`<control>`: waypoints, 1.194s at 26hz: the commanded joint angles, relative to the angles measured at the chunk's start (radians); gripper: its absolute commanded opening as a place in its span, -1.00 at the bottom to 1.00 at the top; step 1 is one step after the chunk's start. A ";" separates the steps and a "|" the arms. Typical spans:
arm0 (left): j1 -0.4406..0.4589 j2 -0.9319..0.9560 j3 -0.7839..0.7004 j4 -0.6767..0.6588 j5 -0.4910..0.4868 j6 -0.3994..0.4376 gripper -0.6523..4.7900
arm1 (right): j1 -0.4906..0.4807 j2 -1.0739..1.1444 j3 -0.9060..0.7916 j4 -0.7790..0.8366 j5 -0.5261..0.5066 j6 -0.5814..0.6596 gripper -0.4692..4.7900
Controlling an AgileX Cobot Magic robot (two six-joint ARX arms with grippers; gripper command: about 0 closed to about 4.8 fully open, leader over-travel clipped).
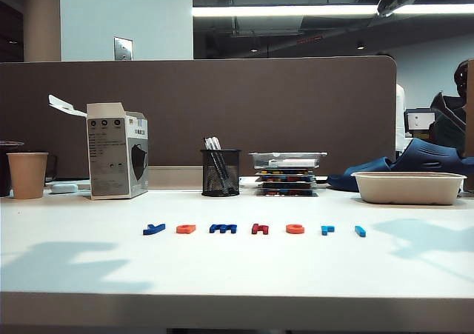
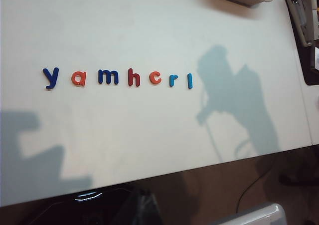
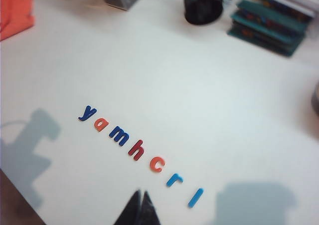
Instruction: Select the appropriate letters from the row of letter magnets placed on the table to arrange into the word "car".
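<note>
Closed right gripper (image 3: 140,205) hung high over the table (image 1: 237,275), holding nothing, the row of letter magnets (image 1: 255,229) untouched.
"c" (image 3: 156,163) lay at its one o'clock, "r" (image 3: 174,180) beside, "a" (image 3: 100,124) farther off; the pick had not begun, so it needed to open first. Left gripper stayed unseen.

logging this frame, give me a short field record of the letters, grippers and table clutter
letter row: y a m h c r l, all flat in one line on the table
c: orange-red, fifth in the row
a: orange, second
r: light blue, sixth
right gripper: shut, empty, above the table near r and l
left gripper: not in view
behind the row: paper cup, pen holder, white tray
</note>
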 commanded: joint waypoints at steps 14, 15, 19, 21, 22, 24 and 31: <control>0.000 -0.003 0.002 0.006 -0.003 0.001 -0.78 | 0.201 0.149 0.006 0.002 0.175 0.369 -0.83; 0.000 -0.003 0.002 0.006 -0.003 0.001 -0.78 | 0.209 0.157 0.006 0.003 0.192 0.388 -0.83; 0.000 -0.003 0.002 0.006 -0.003 0.001 -0.78 | 0.222 0.180 0.006 0.002 0.229 0.437 -0.83; 0.000 -0.003 0.002 0.006 -0.003 0.001 -0.78 | 0.222 0.186 0.006 0.002 0.235 0.461 -0.83; 0.000 -0.003 0.002 0.007 -0.003 0.001 -0.78 | 0.222 0.187 0.006 0.002 0.245 0.480 -0.83; 0.000 -0.003 0.002 0.007 -0.003 0.001 -0.78 | 0.222 0.187 0.006 0.003 0.264 0.500 -0.83; 0.000 -0.003 0.002 0.007 -0.003 0.001 -0.78 | 0.222 0.194 0.006 -0.024 0.258 0.547 -0.83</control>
